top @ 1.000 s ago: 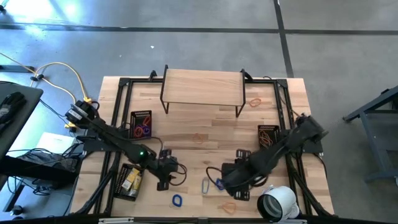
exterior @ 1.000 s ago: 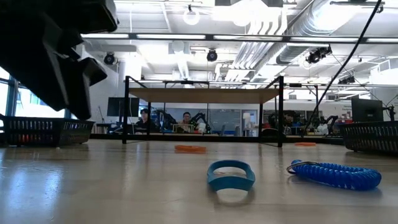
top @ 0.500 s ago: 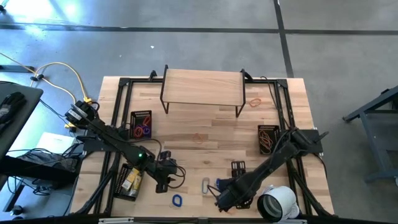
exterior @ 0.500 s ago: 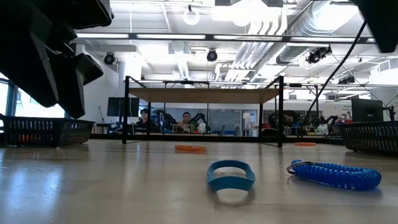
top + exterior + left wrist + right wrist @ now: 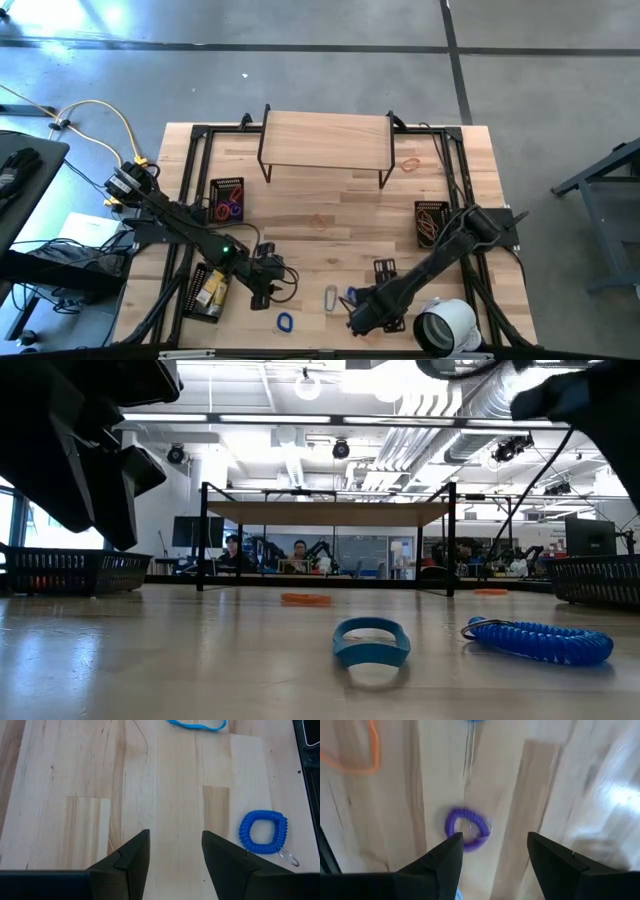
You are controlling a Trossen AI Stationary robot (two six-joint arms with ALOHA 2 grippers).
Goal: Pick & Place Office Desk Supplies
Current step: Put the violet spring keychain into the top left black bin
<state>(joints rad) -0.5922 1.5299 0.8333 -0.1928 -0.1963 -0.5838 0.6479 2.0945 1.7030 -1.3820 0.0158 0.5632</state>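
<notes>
Left gripper (image 5: 262,292) low over the near-left part of the table (image 5: 330,205), just right of the near-left mesh basket (image 5: 207,290) that holds yellow-and-white packets (image 5: 211,291). In its wrist view the fingers (image 5: 134,860) stand apart with bare wood between them; nothing held. A blue coil loop (image 5: 263,831) with a small metal ring lies on the wood near one finger, not touching, and a thin blue band (image 5: 197,724) lies farther off at the picture's edge.

Right gripper (image 5: 362,322) near the table's near edge, right of centre, just left of the large white tape roll (image 5: 445,326). Its fingers (image 5: 447,862) also spread, empty. Between them, below on the wood, a purple coil loop (image 5: 466,828), blurred; not gripped. An orange band (image 5: 357,750) lies off to one side.

High view: blue loop (image 5: 285,322) on the near edge between the two grippers; silver oval clip (image 5: 330,298) just beyond it, left of the right gripper. Far-left basket (image 5: 227,199) holds purple and red items. Right basket (image 5: 431,220) holds orange bands. One orange band (image 5: 410,164) lies far right beside the wooden shelf (image 5: 326,140); a faint one (image 5: 318,222) mid-table.

Low view: blue band (image 5: 371,641) and blue coil (image 5: 540,641) on the tabletop, apart from each other.
</notes>
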